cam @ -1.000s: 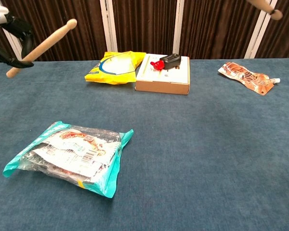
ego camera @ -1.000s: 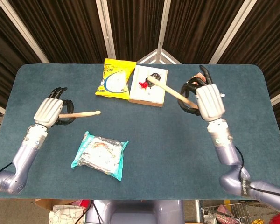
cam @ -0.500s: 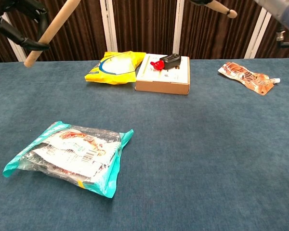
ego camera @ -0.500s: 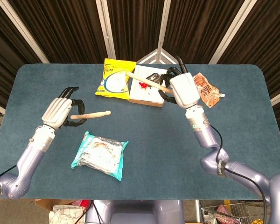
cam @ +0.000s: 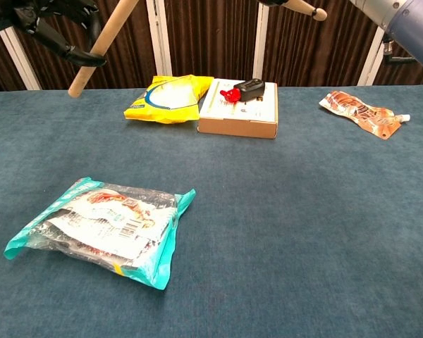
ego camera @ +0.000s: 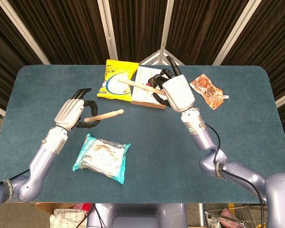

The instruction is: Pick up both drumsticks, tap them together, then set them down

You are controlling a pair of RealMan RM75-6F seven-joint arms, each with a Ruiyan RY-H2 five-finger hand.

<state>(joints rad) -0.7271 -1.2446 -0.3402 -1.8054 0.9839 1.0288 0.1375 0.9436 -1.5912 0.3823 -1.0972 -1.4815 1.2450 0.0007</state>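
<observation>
From the head view, your left hand (ego camera: 71,112) is clamped on the left stick (ego camera: 104,115), fingers curled round its butt end. The stick slants upward above the table (ego camera: 47,85), its tip pointing toward the middle. Your right hand (ego camera: 176,93) is wrapped round the right stick (ego camera: 138,85), which runs from the hand out over the white box (ego camera: 147,95) with its tip above the yellow bag (ego camera: 115,80). The two sticks are apart, not touching; the right one sits farther back than the left. A teal packet (ego camera: 101,157) lies on the table below your left hand. An orange pouch (ego camera: 206,90) lies just right of your right hand. A small black item (ego camera: 156,78) with a red piece (ego camera: 146,86) rests on the box.

From the chest view, your left hand (cam: 46,24) shows at the top left corner, dark fingers closed on the left stick (cam: 102,48), which slants down to the left with its butt end low. Only the tip of the right stick (cam: 304,8) shows at the top edge, right of centre; the right hand itself is cut off there, so you cannot tell its grip from this view. Both sticks are up in the air, well above the table (cam: 303,211). The teal packet (cam: 106,227) lies nearest, the yellow bag (cam: 168,98) and box (cam: 240,113) sit side by side at the back, and the orange pouch (cam: 359,111) lies at the far right.
</observation>
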